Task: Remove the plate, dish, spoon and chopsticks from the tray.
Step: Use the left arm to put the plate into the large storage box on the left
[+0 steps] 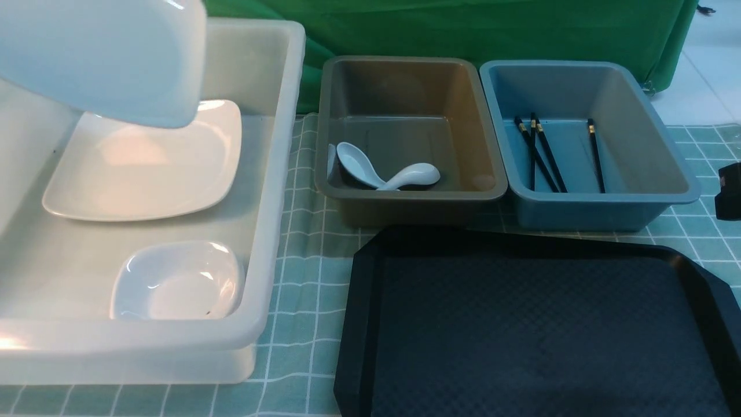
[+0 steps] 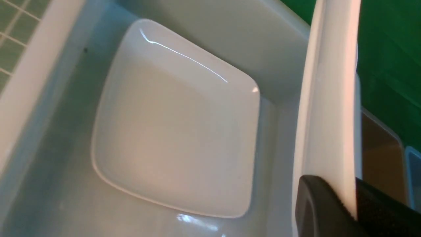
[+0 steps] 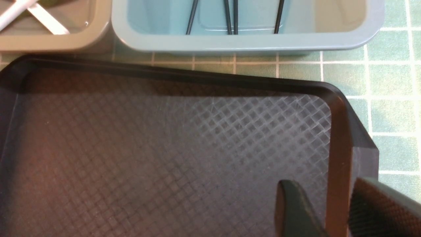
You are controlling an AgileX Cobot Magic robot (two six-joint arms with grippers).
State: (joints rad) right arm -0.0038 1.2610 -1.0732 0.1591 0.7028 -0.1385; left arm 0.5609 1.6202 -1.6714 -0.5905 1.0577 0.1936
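Observation:
My left gripper [image 2: 335,186] is shut on the rim of a large white plate [image 2: 329,98], held edge-on above the white bin [image 1: 278,174]. In the front view this plate [image 1: 104,58] fills the top left corner and hides the gripper. A second plate of the same kind [image 1: 145,162] lies flat in the bin, with a small deep dish [image 1: 176,281] nearer me. White spoons [image 1: 382,171] lie in the brown bin [image 1: 411,194]. Black chopsticks [image 1: 544,153] lie in the blue bin [image 1: 596,202]. The black tray [image 1: 538,330] is bare. My right gripper [image 3: 329,189] is open over the tray's right rim [image 3: 337,138].
The brown and blue bins stand side by side behind the tray, and the white bin to its left, on a green checked cloth [image 1: 307,278]. A green curtain [image 1: 463,29] hangs at the back. A black part of my right arm [image 1: 730,191] shows at the right edge.

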